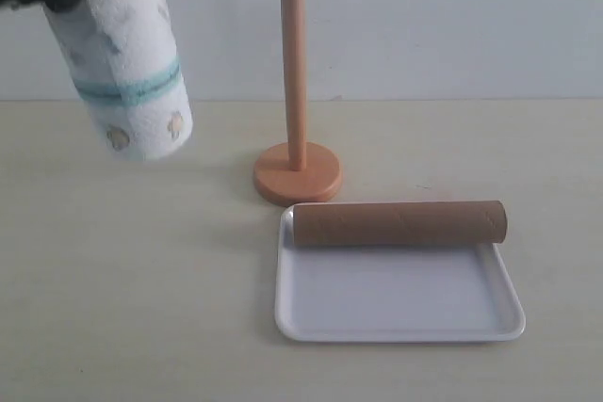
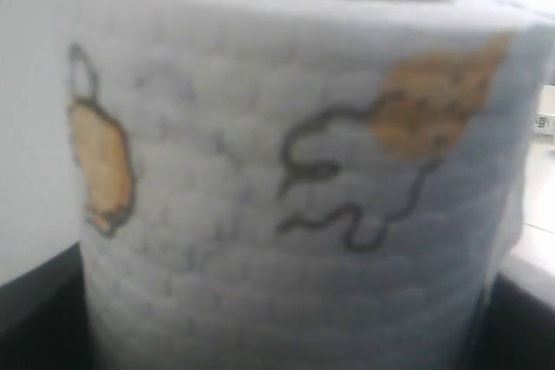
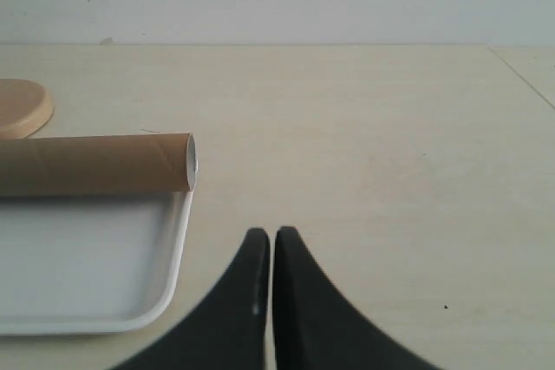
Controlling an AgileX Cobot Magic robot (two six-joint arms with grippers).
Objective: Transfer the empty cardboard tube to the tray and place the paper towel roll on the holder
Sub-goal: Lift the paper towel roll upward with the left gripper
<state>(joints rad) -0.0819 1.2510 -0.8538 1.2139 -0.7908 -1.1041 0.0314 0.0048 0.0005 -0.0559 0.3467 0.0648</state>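
The paper towel roll (image 1: 127,72) hangs tilted in the air at the upper left, held by my left gripper, whose dark body shows at the top left corner; its fingers are hidden. In the left wrist view the roll (image 2: 286,179) fills the picture. The wooden holder (image 1: 296,152) stands bare at the middle back, right of the roll. The brown cardboard tube (image 1: 400,223) lies across the far rim of the white tray (image 1: 396,313). My right gripper (image 3: 272,240) is shut and empty, beside the tube's end (image 3: 95,164) and the tray's corner (image 3: 169,296).
The holder's disc base (image 3: 19,107) shows at the edge of the right wrist view. A pale wall runs behind the beige table (image 1: 122,289).
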